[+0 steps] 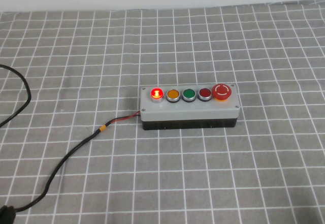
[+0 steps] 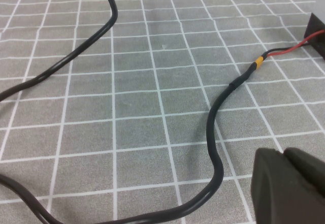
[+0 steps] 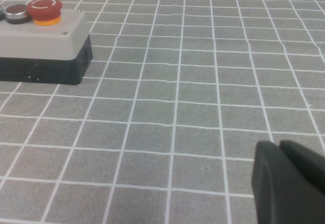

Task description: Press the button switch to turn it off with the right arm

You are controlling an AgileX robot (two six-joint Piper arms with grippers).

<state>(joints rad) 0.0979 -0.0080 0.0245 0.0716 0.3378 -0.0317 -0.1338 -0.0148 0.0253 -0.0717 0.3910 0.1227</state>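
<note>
From left to right on the grey checked table cover (image 1: 76,46): a black cable (image 1: 66,158) runs in from the near left edge and ends at a yellow band (image 1: 102,128), where red and black leads enter the left end of the grey five-button box (image 1: 189,111). The cable's slack lies loose on the cover, which suggests that the box is simply set down near the table's middle within reach of both arms. Along the top of the box stand the button switch (image 1: 157,93), lit bright red on its silver collar at the far left of the row (the glow indicates that it is on, so the press is not yet done), then an amber button (image 1: 173,95), a green button (image 1: 189,94), a darker red flat button (image 1: 204,94) and a large red mushroom button (image 1: 222,91) bearing white arrows; no brand name or legible writing appears anywhere. Only a dark tip of the left arm shows in the high view, at the bottom left corner. The left gripper (image 2: 290,186) hovers low over the cover beside the cable, well apart from the box, apparently parked; whether it is parted or closed cannot be told. The right gripper (image 3: 289,183) hangs low over bare cover well to the right of the box, with the same uncertainty about its state.
</note>
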